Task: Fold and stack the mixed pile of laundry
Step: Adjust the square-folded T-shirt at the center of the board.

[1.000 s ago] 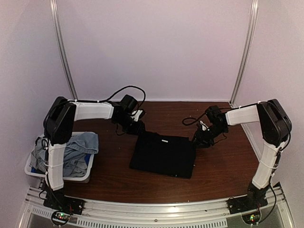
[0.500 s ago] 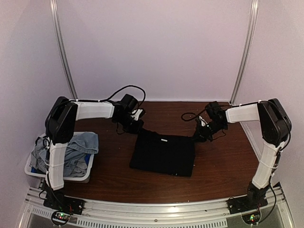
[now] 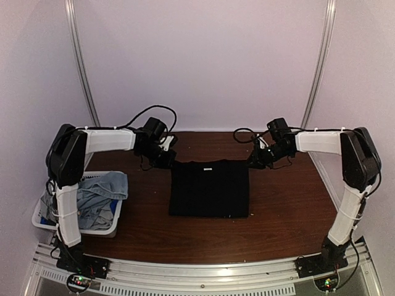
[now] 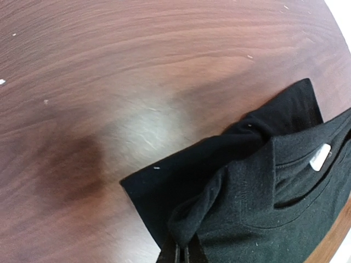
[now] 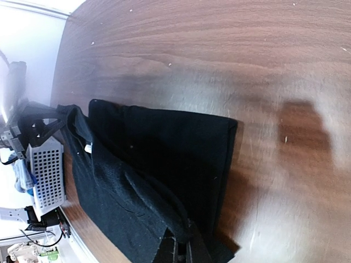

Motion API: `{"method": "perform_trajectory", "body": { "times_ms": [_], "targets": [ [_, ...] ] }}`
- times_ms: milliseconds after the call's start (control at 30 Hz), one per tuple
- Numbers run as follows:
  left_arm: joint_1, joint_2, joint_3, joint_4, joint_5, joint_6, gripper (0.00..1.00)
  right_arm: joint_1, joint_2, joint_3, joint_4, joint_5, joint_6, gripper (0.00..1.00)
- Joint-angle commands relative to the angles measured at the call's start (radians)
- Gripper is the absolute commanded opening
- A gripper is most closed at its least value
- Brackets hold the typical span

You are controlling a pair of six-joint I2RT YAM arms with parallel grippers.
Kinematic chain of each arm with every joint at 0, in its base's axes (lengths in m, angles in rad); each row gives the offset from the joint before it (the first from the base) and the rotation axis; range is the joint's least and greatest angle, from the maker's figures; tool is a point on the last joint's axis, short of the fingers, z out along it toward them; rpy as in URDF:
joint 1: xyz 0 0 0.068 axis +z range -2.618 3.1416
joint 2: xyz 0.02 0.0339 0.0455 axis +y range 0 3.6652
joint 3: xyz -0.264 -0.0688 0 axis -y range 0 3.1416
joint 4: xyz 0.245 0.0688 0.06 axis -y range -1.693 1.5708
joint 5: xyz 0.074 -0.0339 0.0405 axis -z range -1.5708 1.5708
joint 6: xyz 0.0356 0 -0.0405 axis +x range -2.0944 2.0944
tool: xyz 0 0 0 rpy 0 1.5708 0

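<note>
A folded black shirt (image 3: 210, 188) lies as a near-square in the middle of the brown table (image 3: 290, 216). My left gripper (image 3: 171, 163) is shut on its far left corner, and in the left wrist view the black shirt (image 4: 258, 192) bunches up into the left gripper (image 4: 184, 255). My right gripper (image 3: 251, 163) is shut on the far right corner, where the right wrist view shows the black shirt (image 5: 159, 159) pulled up into the right gripper (image 5: 181, 249). A white collar tag (image 4: 320, 157) shows at the neckline. A light-blue denim piece (image 3: 102, 194) lies heaped in the basket.
A white slatted basket (image 3: 77, 227) stands at the table's near left edge, beside the left arm's base. White walls with metal rails close off the back and sides. Cables loop over both wrists near the back wall.
Both grippers have shut on the shirt's far corners and pulled them toward the back wall. The shirt was skewed and now lies straight and stretched between them.
</note>
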Motion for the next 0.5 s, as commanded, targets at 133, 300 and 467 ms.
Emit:
{"method": "perform_trajectory", "body": {
  "times_ms": [133,300,467],
  "targets": [
    [0.033,0.117,0.020,0.075,-0.033,-0.024,0.00,-0.008,0.206,0.121,0.094,0.039,-0.002,0.00],
    [0.033,0.130,0.021,0.094,-0.038,-0.036,0.00,-0.009,0.252,0.156,0.088,0.025,-0.003,0.00],
    [0.033,0.035,0.005,0.100,-0.006,-0.003,0.00,-0.008,0.162,0.150,0.048,0.013,-0.019,0.00]
  ]
}}
